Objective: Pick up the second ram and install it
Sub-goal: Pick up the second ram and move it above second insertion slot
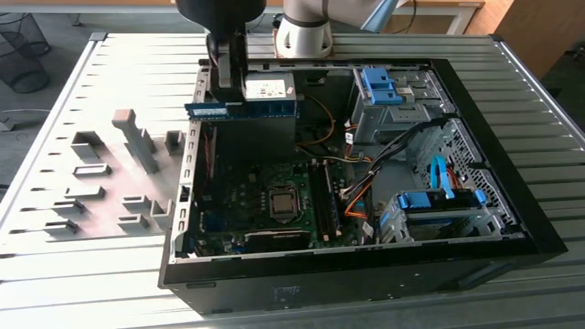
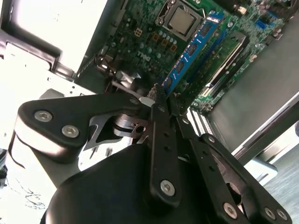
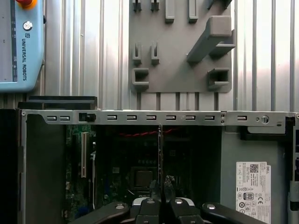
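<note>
The second ram (image 1: 243,108) is a long blue stick with black chips, held level in the air over the back part of the open computer case (image 1: 512,240). My gripper (image 1: 227,96) is shut on its upper edge, closer to the end at the exterior view's left. In the second wrist view the ram (image 2: 192,46) runs out from the fingertips (image 2: 159,95) above the motherboard (image 2: 140,35) and its processor socket (image 2: 183,18). It appears edge-on in the first wrist view (image 3: 160,154). The memory slots (image 1: 325,200) lie beside the socket (image 1: 284,202).
A grey holder plate with slotted blocks (image 1: 119,178) lies on the ribbed table at the exterior view's left of the case. Inside the case are blue drive-bay clips (image 1: 379,86), orange and black cables (image 1: 361,185) and the power supply (image 1: 270,89). The arm's base (image 1: 303,31) stands behind.
</note>
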